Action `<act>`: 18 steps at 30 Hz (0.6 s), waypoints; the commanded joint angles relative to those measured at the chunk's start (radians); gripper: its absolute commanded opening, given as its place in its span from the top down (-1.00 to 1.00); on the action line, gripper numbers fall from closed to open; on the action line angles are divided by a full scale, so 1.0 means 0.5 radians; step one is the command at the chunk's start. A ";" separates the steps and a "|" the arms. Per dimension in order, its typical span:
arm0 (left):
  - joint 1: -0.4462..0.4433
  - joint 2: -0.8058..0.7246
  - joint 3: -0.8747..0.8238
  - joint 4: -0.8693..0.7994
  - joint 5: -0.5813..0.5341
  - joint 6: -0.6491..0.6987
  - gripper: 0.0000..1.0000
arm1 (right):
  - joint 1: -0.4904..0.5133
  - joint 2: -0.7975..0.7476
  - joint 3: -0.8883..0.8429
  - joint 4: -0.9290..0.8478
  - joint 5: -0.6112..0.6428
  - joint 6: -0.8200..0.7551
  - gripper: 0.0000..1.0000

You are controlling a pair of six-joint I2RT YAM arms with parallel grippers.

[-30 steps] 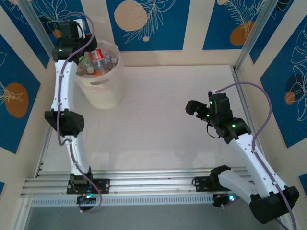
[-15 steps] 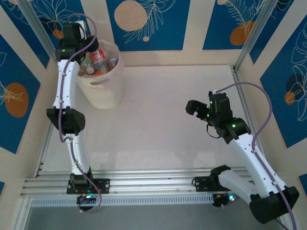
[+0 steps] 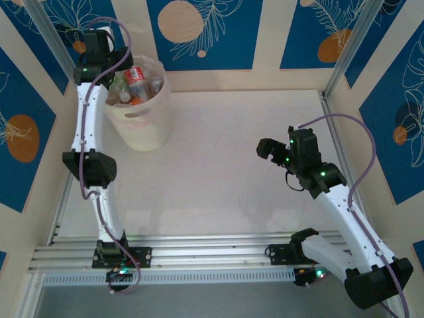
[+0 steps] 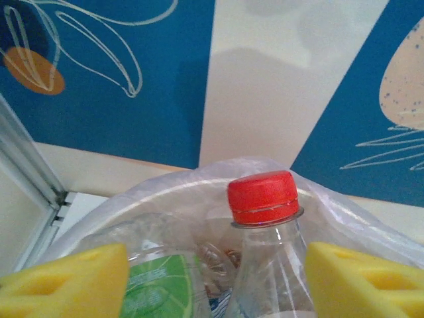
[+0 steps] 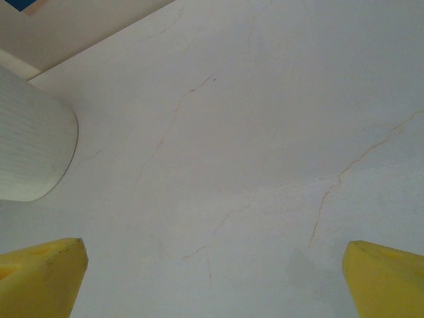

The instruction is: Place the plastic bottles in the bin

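Bin [image 3: 140, 126]: tall, round, translucent pale pink-white, oval handle cut-out in the near wall, standing upright on the table [image 3: 218, 152] in the far-left corner, close to the back wall [image 3: 199, 33]

Plastic bottles [image 3: 132, 85]: heaped inside the bin, reaching up to the rim. From above I see mostly clear bodies, one with a red label, and some orange low in the pile

My left gripper [image 3: 118, 64]: over the far-left part of the rim. From the wrist, my left gripper [image 4: 215, 285] has its yellow pads [image 4: 66, 285] spread wide
- Red-capped bottle [image 4: 265, 199] upright between them: clear body, ribbed red cap, clear collar ring under it
- Wide gap between this bottle and the left pad. The right pad sits just beside its shoulder; contact I cannot tell
- Green-labelled bottle [image 4: 159, 291] beside it, lower in the pile, clear and crumpled-looking
- The bin's thin, cloudy rim curves behind both

My right gripper [image 3: 268, 149]: over the right half of the table, well apart from the bin. From its wrist, my right gripper [image 5: 212, 278] has its yellow pads [image 5: 40, 275] at full spread with bare, veined tabletop between them. The bin's ribbed wall [image 5: 33, 152] shows at the left edge
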 commanded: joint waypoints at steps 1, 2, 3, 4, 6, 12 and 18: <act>0.032 -0.187 0.039 -0.016 -0.144 0.040 -0.56 | -0.015 -0.012 0.002 0.049 -0.049 -0.008 -0.99; 0.032 -0.198 0.040 -0.022 -0.160 0.048 -0.59 | -0.015 -0.012 0.002 0.051 -0.051 -0.007 -0.99; 0.032 -0.210 0.041 -0.032 -0.177 0.056 -0.62 | -0.015 -0.012 0.005 0.051 -0.050 -0.007 -0.99; 0.034 -0.229 0.041 -0.050 -0.186 0.060 -0.66 | -0.015 -0.011 0.009 0.051 -0.048 -0.010 -0.99; 0.035 -0.264 0.039 -0.080 -0.175 0.058 -0.79 | -0.016 -0.009 0.019 0.044 -0.039 -0.019 -0.99; 0.032 -0.561 -0.192 -0.156 -0.028 0.009 -0.99 | -0.036 -0.011 0.056 -0.054 0.090 -0.068 -0.99; 0.011 -1.436 -1.446 0.353 0.111 -0.185 -0.99 | -0.073 -0.099 -0.043 -0.057 0.259 -0.107 -0.99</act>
